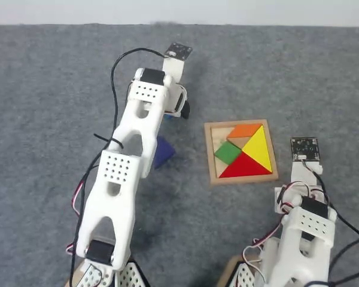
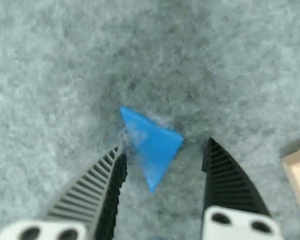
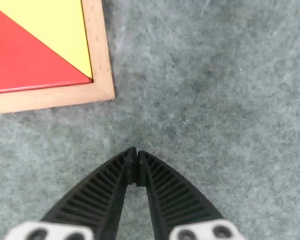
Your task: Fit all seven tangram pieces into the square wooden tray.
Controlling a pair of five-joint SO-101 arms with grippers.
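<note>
Closest in, the left gripper (image 2: 165, 146) stood open, one ribbed finger on each side of a light blue triangle (image 2: 152, 145). That triangle lay flat on the grey carpet (image 2: 65, 60), and I could not tell whether either finger touched it. A corner of the tray (image 2: 297, 170) showed near the gripper.

On the other side, the right gripper (image 3: 136, 152) was closed, its fingers pressed together over bare carpet just off a tray corner. Inside that corner the red triangle (image 3: 25, 60) and the yellow triangle (image 3: 45, 20) met along a slanted edge.

From the high view, the tray sat flat on the carpet between the two arms. It held four pieces: the red and yellow triangles, an orange piece (image 1: 245, 130) along the far side, and a green square (image 1: 227, 152) near the left edge. Bare wood showed between the orange piece and the green square. A dark blue piece (image 1: 164, 152) lay on the carpet near the tray's left side, partly hidden under the outstretched left arm (image 1: 125, 161). The right arm (image 1: 302, 227) sat folded back just beside the tray's near right corner.
</note>
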